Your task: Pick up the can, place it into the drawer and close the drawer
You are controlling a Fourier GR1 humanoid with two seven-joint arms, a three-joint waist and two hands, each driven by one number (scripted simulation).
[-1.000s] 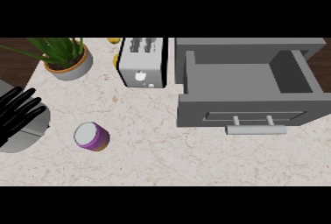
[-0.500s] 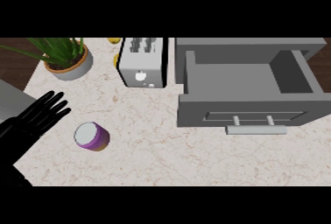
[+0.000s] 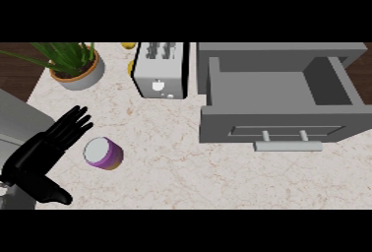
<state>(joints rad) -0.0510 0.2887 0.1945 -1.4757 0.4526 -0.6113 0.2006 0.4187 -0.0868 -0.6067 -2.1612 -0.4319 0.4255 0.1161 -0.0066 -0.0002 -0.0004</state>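
Step in hand: the pick, approach phase. Nothing is grasped yet.

Left hand (image 3: 38, 156) is at the left of the counter (image 3: 181, 172). Its fingers (image 3: 73, 125) are straight and spread, thumb out toward the lower edge, holding nothing. The right hand isn't in view.

The can (image 3: 102, 153) is on the counter just beside the left hand, on the hand's right, about level with the palm. We see a pale end and a purple wall. It reads as upright seen from above, but we can't rule out a tilt. A thin strip of counter shows between hand and can, so we call it no contact.

The drawer (image 3: 276, 123) stands open at the right with nothing showing inside, its handle (image 3: 288, 145) facing us. It's well apart from the can, with bare counter between. The toaster (image 3: 159, 70) and potted plant (image 3: 74, 69) sit along the back, off the straight can-to-drawer line.

Next move, our read:
- Bring the palm up to the can, fingers round one side and thumb round the other.
- Close on the purple wall and lift.
- Carry it right, clear the drawer's front wall from above, and set it down inside.
- Close last, with a push on the front or handle.

Risks we'd watch:
- The spread fingers could nudge the can before they close, so it tips or rolls.
- The drawer is a long cross-body reach for the left arm.
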